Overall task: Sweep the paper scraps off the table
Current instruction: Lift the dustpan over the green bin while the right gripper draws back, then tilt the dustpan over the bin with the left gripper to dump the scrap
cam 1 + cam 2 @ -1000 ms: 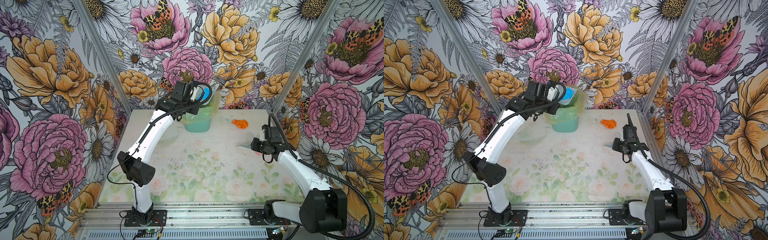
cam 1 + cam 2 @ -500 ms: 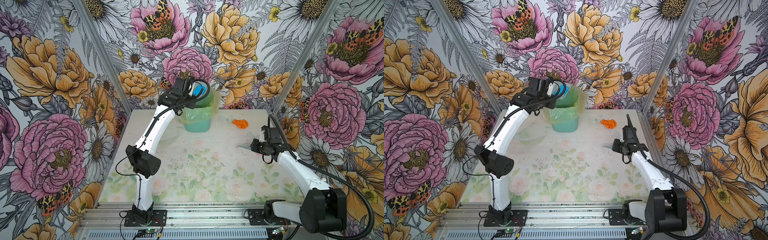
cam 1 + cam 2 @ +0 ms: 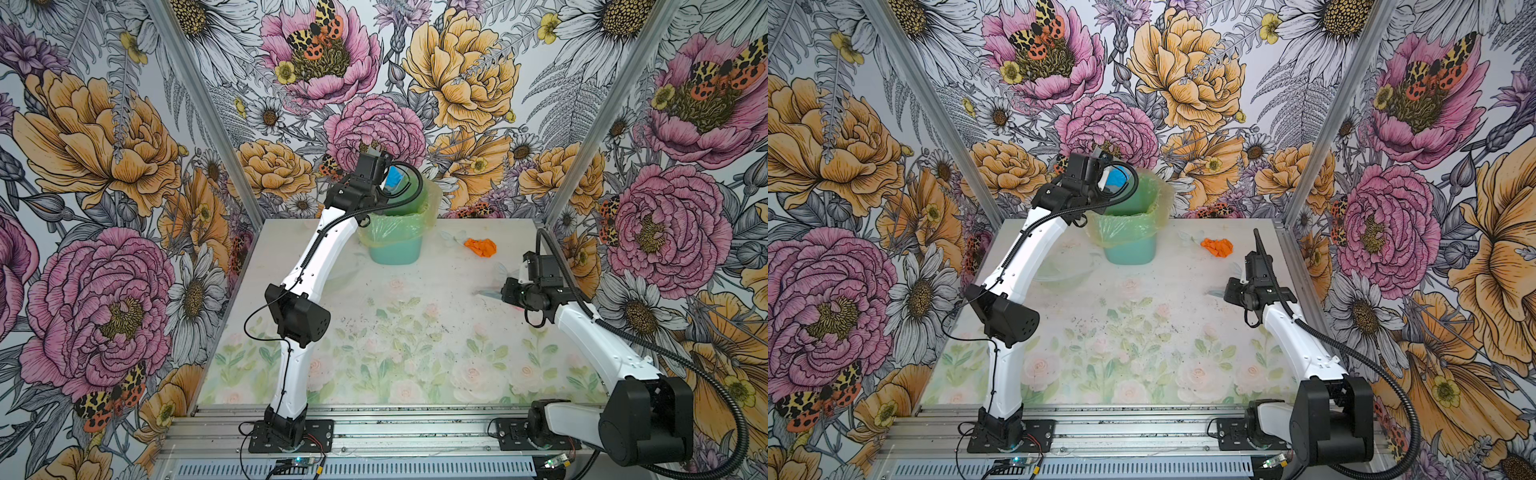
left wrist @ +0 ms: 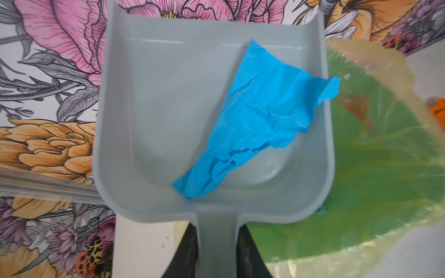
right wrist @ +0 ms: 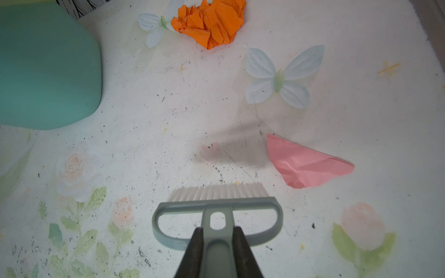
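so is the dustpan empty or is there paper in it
Not empty. A crumpled blue scrap lies in the dustpan, with one corner poking over the pan's side wall towards the lined bin.

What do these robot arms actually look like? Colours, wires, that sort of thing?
Both the left arm and right arm are smooth and white, with chunky black joints. A ribbed black cable runs along each. The left gripper and right gripper have dark tapering fingers. I see no markings.
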Robot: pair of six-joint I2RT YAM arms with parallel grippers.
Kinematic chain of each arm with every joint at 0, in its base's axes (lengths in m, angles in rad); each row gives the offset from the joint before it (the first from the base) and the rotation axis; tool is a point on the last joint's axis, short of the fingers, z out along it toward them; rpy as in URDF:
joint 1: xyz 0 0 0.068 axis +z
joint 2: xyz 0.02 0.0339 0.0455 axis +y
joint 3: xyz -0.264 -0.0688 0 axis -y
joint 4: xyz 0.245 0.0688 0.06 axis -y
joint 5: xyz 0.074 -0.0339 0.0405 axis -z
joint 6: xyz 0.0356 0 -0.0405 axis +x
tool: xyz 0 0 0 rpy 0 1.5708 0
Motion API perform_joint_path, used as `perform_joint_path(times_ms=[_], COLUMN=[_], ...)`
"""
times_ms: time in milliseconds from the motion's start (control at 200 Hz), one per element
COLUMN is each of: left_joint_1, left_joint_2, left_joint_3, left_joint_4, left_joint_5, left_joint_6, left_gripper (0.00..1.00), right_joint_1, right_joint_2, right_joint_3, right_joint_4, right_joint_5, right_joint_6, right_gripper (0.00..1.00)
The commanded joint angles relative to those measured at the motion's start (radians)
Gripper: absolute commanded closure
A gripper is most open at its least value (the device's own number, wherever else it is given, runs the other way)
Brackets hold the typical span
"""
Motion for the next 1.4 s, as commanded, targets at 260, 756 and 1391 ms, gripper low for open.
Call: perform_joint_path(times_ms=[260,756,1391], left_joint_1=[-0.056,-0.08,-0.086], left_joint_2=[0.071,0.078,0.0], left_joint_3=[0.03,-0.068,-0.287], left_joint_4=[0.079,0.262,0.603], left_joint_5=[-0.268,-0.493,-0.582], left_joint_6=[0.233,0.497,0.794], left_gripper=[1.0,1.0,1.0], right_joint_1=[-0.008,-0.008,-0.008], right_joint_2=[-0.018,-0.056,-0.063], right_joint_3=[-0.014,-0.036,-0.042], right_joint_4=[0.023,0.021,0.021], right_joint_5=[-0.002,0.005,0.005], right_joint_6=[0.025,0.03,0.033], right_gripper=[1.0,1.0,1.0])
